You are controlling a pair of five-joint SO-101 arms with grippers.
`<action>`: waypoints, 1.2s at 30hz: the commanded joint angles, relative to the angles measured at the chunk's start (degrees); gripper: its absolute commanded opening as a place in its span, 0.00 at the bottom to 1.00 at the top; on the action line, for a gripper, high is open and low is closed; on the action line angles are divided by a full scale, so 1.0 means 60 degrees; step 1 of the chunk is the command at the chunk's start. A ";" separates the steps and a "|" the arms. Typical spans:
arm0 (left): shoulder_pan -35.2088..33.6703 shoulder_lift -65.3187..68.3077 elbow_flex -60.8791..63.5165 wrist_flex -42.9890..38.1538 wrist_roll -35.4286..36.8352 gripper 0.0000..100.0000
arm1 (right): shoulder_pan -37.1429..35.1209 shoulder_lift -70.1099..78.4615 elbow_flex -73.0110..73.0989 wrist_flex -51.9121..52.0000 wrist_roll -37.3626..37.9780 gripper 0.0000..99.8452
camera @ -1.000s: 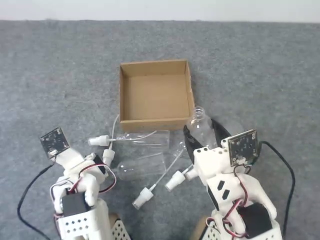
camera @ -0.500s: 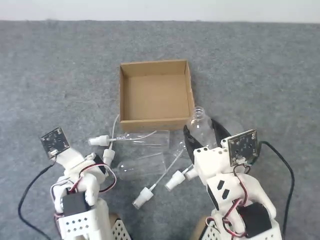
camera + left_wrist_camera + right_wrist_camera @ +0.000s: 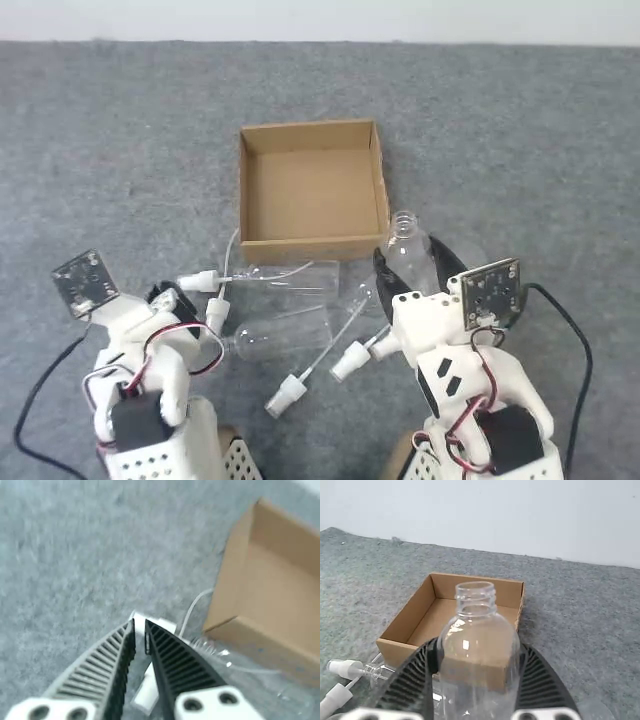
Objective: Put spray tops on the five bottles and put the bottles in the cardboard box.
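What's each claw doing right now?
Left claw: closed, empty.
Right claw: closed on an uncapped clear bottle.

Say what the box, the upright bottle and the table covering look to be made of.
The box: brown cardboard, matte, with plain folded walls. The bottle: clear and glossy with bright highlights, likely plastic, though glass cannot be ruled out. The covering: grey felt or low carpet, judging by its fuzzy, mottled surface.
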 commanded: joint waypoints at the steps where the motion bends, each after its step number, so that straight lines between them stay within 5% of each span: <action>1: -0.0015 -0.0176 -0.1443 0.0000 -0.0527 0.04 | 0.0242 -0.0168 -0.0044 -0.0154 -0.0161 0.03; 7: 0.0015 -0.0176 -0.2147 -0.0264 -0.4615 0.04 | 0.0242 -0.0168 -0.0044 -0.0022 -0.0147 0.03; 10: 0.0015 -0.0176 -0.2205 -0.0484 -0.5700 0.04 | 0.0242 -0.0168 -0.0044 -0.0022 -0.0132 0.03; 15: 0.0132 -0.0161 -0.2205 -0.0615 -0.5832 0.04 | 0.0960 -0.0168 -0.0044 -0.0022 -0.0161 0.03; 24: 0.2125 0.0015 -0.2747 0.0659 -0.6681 0.05 | 0.2000 -0.0168 -0.0059 -0.0110 -0.0161 0.03; 30: 0.2330 0.2549 -0.4037 0.1070 -0.6681 0.11 | 0.2088 -0.0168 -0.0059 -0.0125 -0.0161 0.03; 36: 0.4161 0.4777 -0.5048 0.1934 -0.6667 0.18 | 0.2103 -0.0168 -0.0059 -0.0125 -0.0161 0.03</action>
